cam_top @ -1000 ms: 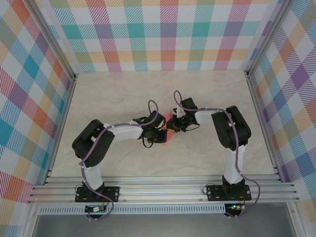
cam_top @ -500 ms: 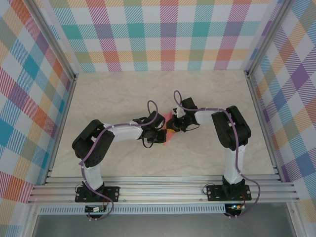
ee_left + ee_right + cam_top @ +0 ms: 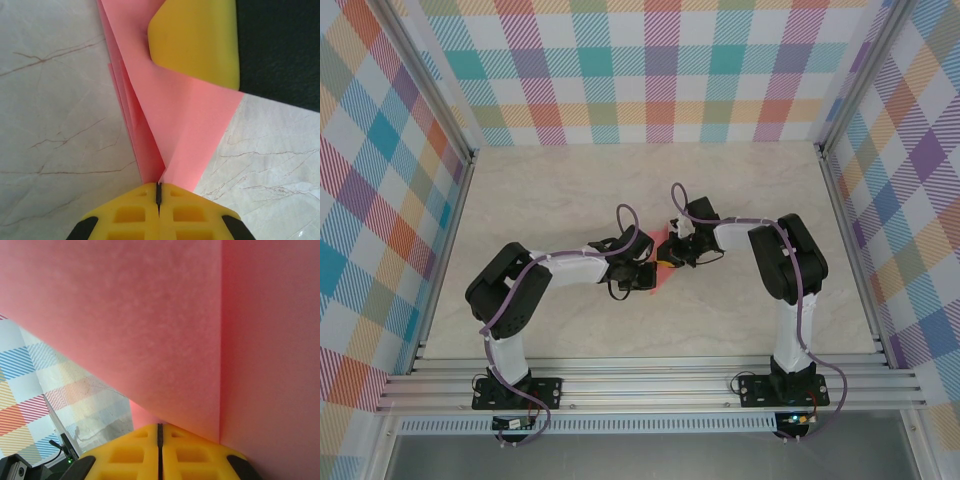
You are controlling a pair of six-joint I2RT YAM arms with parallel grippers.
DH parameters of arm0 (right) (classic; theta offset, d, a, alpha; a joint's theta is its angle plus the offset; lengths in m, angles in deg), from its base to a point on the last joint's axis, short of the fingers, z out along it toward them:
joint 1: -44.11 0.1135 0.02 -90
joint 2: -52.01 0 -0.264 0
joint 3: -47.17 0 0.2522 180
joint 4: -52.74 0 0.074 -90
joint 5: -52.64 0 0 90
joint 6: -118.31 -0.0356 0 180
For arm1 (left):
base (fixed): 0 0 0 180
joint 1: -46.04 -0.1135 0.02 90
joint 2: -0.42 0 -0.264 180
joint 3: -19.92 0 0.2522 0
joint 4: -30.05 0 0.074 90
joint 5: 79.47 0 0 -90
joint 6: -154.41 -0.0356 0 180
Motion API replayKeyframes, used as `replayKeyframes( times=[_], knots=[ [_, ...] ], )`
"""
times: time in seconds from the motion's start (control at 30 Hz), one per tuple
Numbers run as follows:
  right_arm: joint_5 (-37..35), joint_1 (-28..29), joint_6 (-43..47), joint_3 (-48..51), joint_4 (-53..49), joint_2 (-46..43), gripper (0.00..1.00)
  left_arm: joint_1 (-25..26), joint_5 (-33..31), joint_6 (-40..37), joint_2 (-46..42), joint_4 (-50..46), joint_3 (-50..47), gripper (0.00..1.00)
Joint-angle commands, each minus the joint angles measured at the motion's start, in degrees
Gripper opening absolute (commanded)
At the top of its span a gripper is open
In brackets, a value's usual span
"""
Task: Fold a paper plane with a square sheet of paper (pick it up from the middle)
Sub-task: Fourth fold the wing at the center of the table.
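The marble tabletop point(image 3: 560, 190) carried the whole job at its middle, where the left arm point(image 3: 570, 265) and the right arm point(image 3: 760, 240) reached in toward each other from either side. Between them sat the sheet of paper point(image 3: 662, 268), salmon pink and already partly folded. The left wrist view showed several layers fanning out from a narrow point, with a broader flap spreading to one side.

The paper seemed to be held from two opposite ends so that the layers stayed lined up and taut while a crease was worked. With only one end pinned, the thin flaps would likely have sprung apart or slid. Whether its underside touched the tabletop could not be told.

The left hand point(image 3: 158, 192) was clenched, its yellow fingertips meeting on the narrow point of the paper. The right hand point(image 3: 159, 432) was likewise pinched tight on an edge of the sheet, which rose from its fingertips with one straight fold line running up it. One of its yellow fingers point(image 3: 200, 40) lay over the paper's far end in the left wrist view.
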Motion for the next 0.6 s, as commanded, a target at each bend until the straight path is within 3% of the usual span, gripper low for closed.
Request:
replayKeyframes(
  times=[0.0, 0.2, 0.4, 0.57],
  knots=[
    [-6.24, 0.03, 1.51, 1.13, -6.59, 3.54, 0.08, 0.94, -2.68, 1.73, 1.67, -8.74, -3.62, 0.00],
    [-6.32, 0.00, 1.57, 1.03, -6.93, 3.76, 0.08, 1.26, -4.67, 2.99, -2.59, -8.91, -2.35, 0.00],
    [-6.10, 0.01, 1.37, 1.04, -6.65, 3.81, 0.07, 1.23, -7.82, 5.19, -9.00, -8.58, 0.15, 0.06],
    [-6.30, 0.01, 1.27, 1.07, -6.52, 3.92, 0.07, 1.23, -3.57, 6.59, -8.48, -3.39, 1.35, 0.07]
  ],
)
